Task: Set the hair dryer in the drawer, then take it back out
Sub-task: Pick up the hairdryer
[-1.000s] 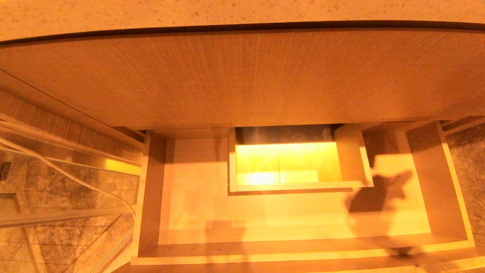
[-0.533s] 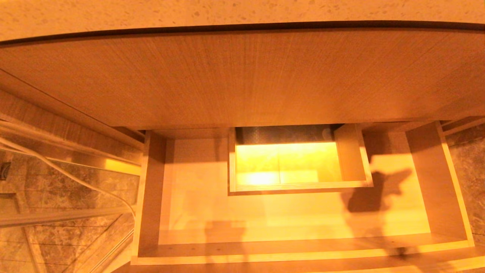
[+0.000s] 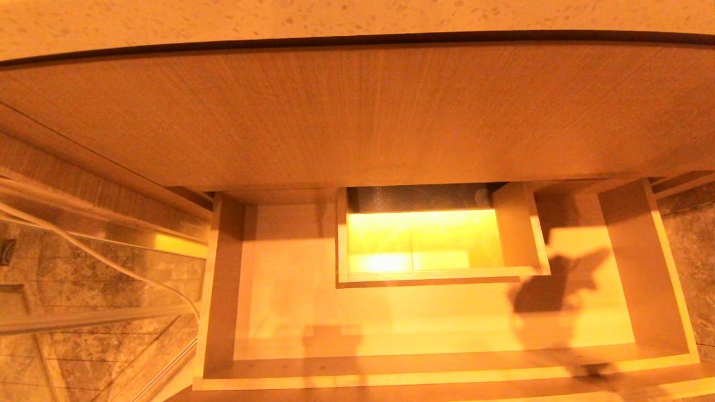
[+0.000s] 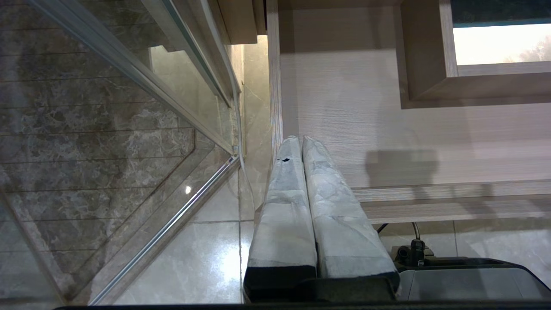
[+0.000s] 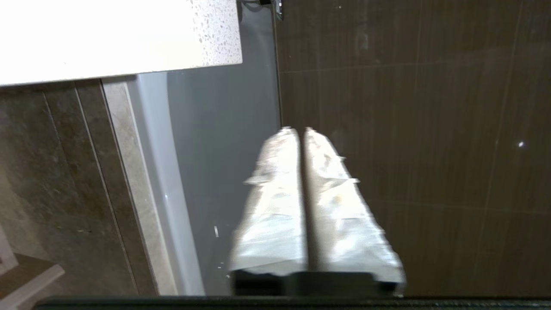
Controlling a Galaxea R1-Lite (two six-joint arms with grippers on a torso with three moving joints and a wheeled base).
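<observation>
The drawer (image 3: 290, 312) stands pulled out below me, wide and shallow, its pale floor bare. A rectangular boxed cut-out (image 3: 435, 240) sits at its mid-back. The hair dryer is out of view in every frame. Neither arm shows in the head view; only an arm's shadow (image 3: 550, 285) falls on the drawer's right part. My left gripper (image 4: 301, 138) is shut with nothing in it, hanging near the drawer's left front corner (image 4: 275, 129). My right gripper (image 5: 301, 129) is shut and empty, facing a dark wall away from the drawer.
A taller wood panel (image 3: 357, 111) and a speckled countertop (image 3: 357, 17) rise above the drawer. A glass partition (image 3: 84, 290) with a pale cord (image 3: 111, 262) stands at the left. The counter's corner (image 5: 107, 34) and a grey frame (image 5: 215, 129) show beside the right gripper.
The arm's shadow on the drawer's right part has shifted slightly back and forth. The drawer has not moved.
</observation>
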